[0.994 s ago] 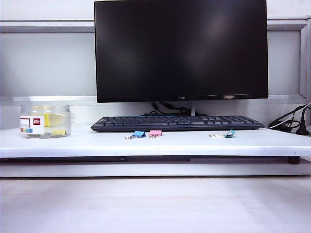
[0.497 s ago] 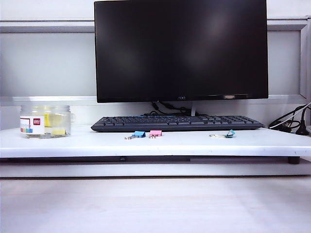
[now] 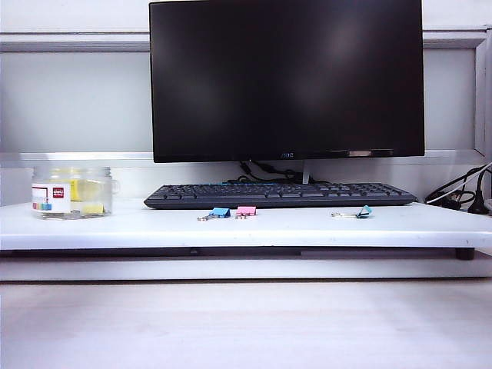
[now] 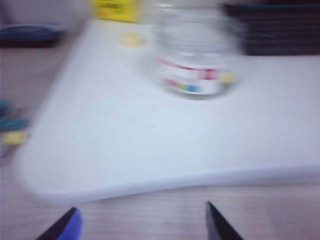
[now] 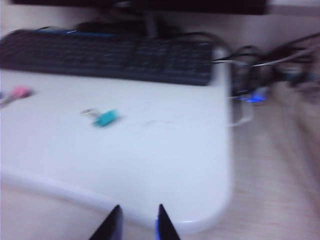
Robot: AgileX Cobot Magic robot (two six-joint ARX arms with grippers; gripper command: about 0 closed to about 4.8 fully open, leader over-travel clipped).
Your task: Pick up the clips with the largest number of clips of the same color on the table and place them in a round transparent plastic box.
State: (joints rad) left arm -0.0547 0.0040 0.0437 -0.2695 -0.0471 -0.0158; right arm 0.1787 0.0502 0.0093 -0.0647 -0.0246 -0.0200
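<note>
The round transparent plastic box point(image 3: 71, 192) stands at the left end of the white table point(image 3: 154, 228), and yellow clips point(image 3: 92, 208) show through its wall. The left wrist view shows the box point(image 4: 195, 55) blurred, well ahead of my left gripper point(image 4: 141, 217). That gripper hangs off the table's front edge, jaws wide open and empty. My right gripper point(image 5: 139, 210) hovers at the table's front right corner point(image 5: 210, 210), its fingertips a narrow gap apart with nothing between them. Neither gripper shows in the exterior view.
A blue clip point(image 3: 220, 213), a pink clip point(image 3: 246, 211) and a teal clip point(image 3: 360, 213) lie in front of the black keyboard point(image 3: 277, 194). A monitor point(image 3: 286, 77) stands behind it. Cables point(image 3: 461, 196) trail at the right. The teal clip point(image 5: 105, 118) lies ahead of my right gripper.
</note>
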